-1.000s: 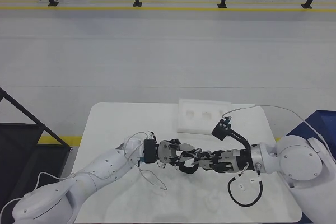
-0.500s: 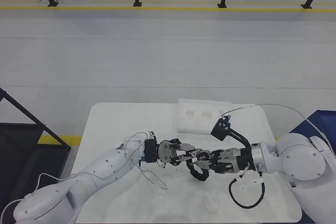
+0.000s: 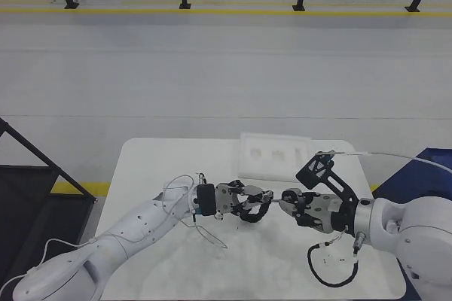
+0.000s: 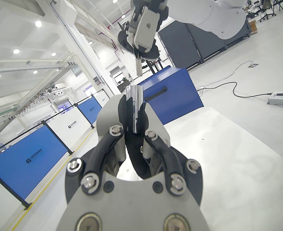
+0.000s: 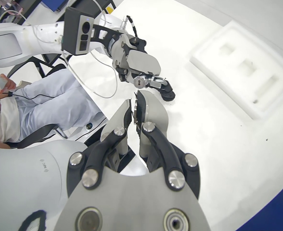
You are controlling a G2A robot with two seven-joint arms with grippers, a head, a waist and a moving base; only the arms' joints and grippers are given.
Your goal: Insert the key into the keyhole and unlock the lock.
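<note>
The lock [image 4: 134, 108], a chrome cylinder with a black cable [image 3: 253, 217] looping off it, was held above the middle of the bench [image 3: 139, 177]. The left gripper [image 4: 133, 115] had its fingers [image 4: 107, 118] clamped narrowly on the cylinder's sides. The cylinder's keyhole [image 5: 139, 82] end faced the other arm.

The key [image 4: 138, 66] stuck out from the right gripper [image 5: 134, 104], whose fingers [image 5: 149, 108] were pinched nearly together on it, so that it showed edge-on as a thin dark strip between them. The key's tip pointed toward the keyhole end and lay near it with a clear gap between, so the key was not in the lock.

In the top view the two grippers faced each other above the bench, close but not touching. A white foam tray [image 3: 275, 156] with three recesses lay at the far edge of the bench, beyond both grippers.
</note>
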